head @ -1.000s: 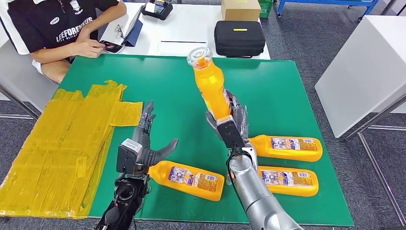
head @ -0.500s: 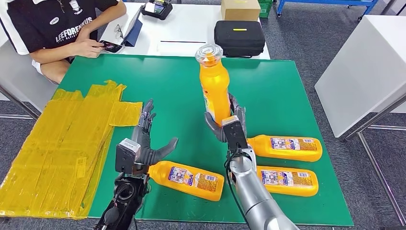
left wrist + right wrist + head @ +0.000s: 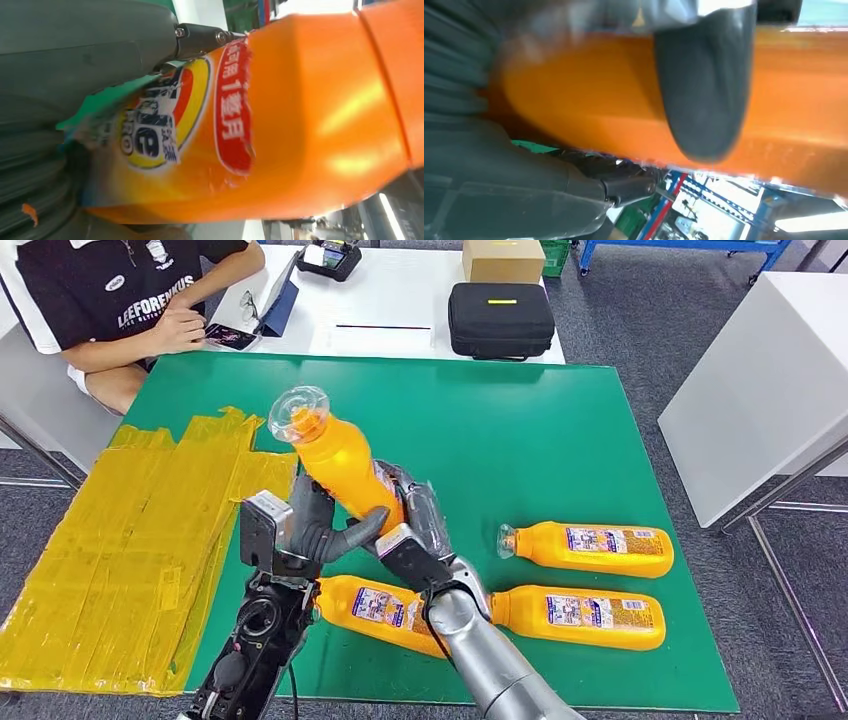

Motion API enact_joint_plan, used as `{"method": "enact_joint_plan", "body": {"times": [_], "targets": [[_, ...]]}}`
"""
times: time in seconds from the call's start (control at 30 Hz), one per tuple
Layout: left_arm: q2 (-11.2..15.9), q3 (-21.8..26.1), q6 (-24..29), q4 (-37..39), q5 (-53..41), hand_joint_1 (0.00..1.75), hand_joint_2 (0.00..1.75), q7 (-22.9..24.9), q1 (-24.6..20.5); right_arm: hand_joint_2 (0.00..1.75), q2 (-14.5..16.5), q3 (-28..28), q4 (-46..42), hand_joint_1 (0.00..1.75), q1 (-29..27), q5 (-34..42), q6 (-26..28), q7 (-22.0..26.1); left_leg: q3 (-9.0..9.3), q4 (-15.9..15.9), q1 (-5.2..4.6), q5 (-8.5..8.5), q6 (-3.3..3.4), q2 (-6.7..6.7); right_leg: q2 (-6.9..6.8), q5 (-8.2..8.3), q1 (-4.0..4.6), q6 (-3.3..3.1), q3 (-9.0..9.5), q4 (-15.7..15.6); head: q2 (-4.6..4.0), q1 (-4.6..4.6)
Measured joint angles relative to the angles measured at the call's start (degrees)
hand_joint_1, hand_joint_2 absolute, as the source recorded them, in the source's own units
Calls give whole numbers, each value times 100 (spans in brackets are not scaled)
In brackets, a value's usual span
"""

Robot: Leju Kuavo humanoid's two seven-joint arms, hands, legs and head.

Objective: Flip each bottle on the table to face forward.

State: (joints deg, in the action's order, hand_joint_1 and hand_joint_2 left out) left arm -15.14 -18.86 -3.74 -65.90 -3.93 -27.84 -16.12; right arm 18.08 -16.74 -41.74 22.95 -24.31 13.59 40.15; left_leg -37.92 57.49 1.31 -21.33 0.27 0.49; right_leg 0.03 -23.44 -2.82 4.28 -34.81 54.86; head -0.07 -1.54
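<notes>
Right hand [image 3: 412, 530] and left hand [image 3: 318, 530] both grip raised, tilted bottle [image 3: 340, 462].

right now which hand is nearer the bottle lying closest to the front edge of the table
Left. The left hand grips the raised bottle just above that lying bottle's neck end, while the right hand sits further right, gripping the same raised bottle, though its forearm crosses over the lying one.
</notes>
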Motion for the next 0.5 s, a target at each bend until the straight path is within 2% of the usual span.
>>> {"method": "enact_joint_plan", "body": {"times": [0.17, 0.5], "targets": [[28, -6, -222, 1, 266, 0, 175, 211, -118, 175, 1, -196, 79, 174, 3, 70, 48, 0, -1, 0, -2, 0, 0, 0, 1, 1, -1, 0, -1, 0, 0, 1], [83, -32, -327, 69, 624, 0, 175, 504, -241, 175, -4, -337, 187, 173, 6, 137, 220, -15, -1, 0, -1, 0, 0, 0, 1, 0, 0, 0, -4, 0, 0, 1]]}}
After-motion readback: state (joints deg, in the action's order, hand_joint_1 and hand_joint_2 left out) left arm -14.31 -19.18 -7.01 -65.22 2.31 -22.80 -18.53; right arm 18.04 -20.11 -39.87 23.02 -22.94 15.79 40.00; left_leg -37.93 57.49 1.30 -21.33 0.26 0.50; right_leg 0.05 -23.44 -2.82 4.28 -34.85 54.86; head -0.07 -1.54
